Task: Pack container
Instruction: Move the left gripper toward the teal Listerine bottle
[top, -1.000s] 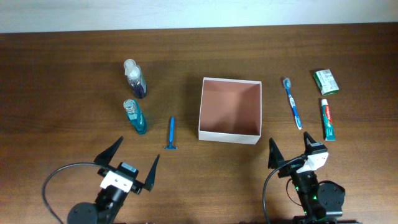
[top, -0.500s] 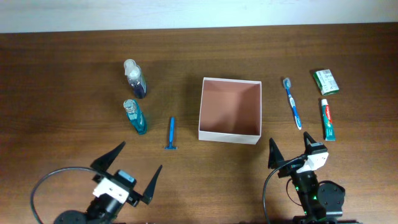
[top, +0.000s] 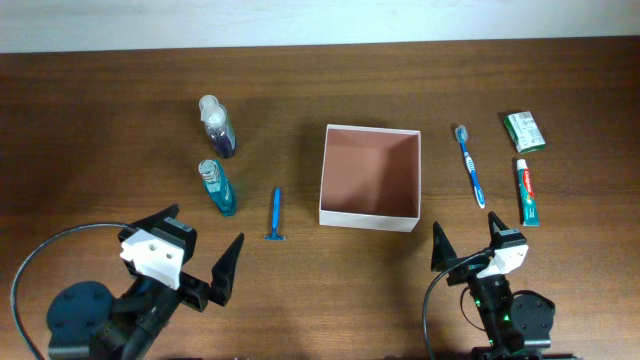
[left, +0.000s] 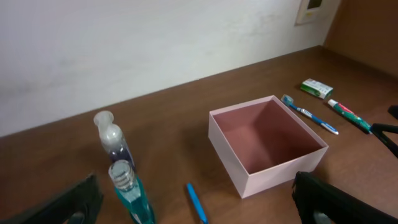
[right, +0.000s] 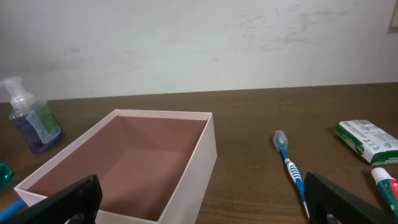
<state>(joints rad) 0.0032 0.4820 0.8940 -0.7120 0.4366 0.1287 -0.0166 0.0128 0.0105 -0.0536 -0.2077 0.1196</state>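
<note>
The left hand (top: 200, 232) and right hand (top: 465, 226) had black pointed fingers (top: 229, 263), white wrist blocks (top: 150, 250) and looping black cables (top: 62, 238).

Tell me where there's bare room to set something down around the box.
Free: the strip between razor and box, the stretch behind the box, and the wood left of the purple bottle and teal bottle. Crowded: right of the box, with toothbrush, toothpaste and green packet.
</note>
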